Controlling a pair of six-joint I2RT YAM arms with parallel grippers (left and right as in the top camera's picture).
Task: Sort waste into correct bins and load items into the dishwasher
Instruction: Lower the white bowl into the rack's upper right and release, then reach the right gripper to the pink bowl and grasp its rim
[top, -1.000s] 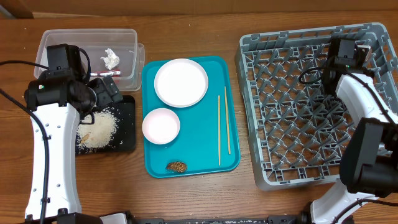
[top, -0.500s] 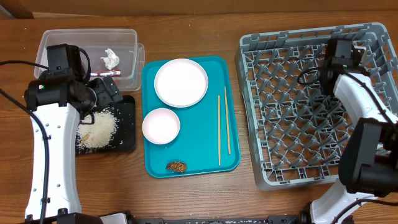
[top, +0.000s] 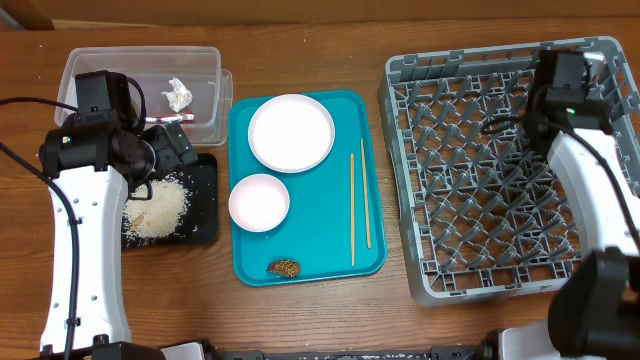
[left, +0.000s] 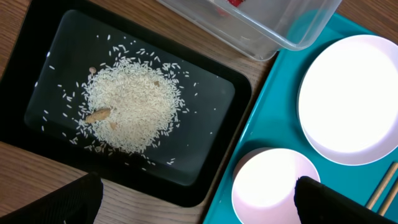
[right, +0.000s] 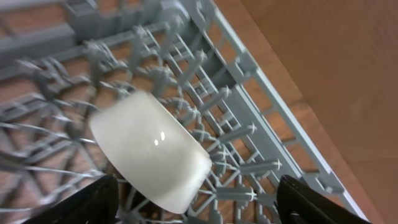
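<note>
Rice scraps (left: 130, 109) lie heaped in the shallow black tray (left: 211, 118). Beside it, the clear tub (top: 100, 70) holds the crumpled tissue (top: 178, 93) and the red-and-white wrapper (top: 170, 118). On the teal tray (top: 320, 230) sit the white plate (top: 291, 132), a white bowl (top: 259, 201), two chopsticks (top: 352, 210) and the brown lump (top: 285, 267). In the grey dish rack (top: 470, 200), the small white cup (right: 149, 152) lies tipped on its side among the pegs, near the rim. The left gripper (left: 196, 202) hangs over the black tray's edge, fingers spread wide and empty. The right gripper (right: 199, 202) is also spread wide near the cup, not gripping it.
</note>
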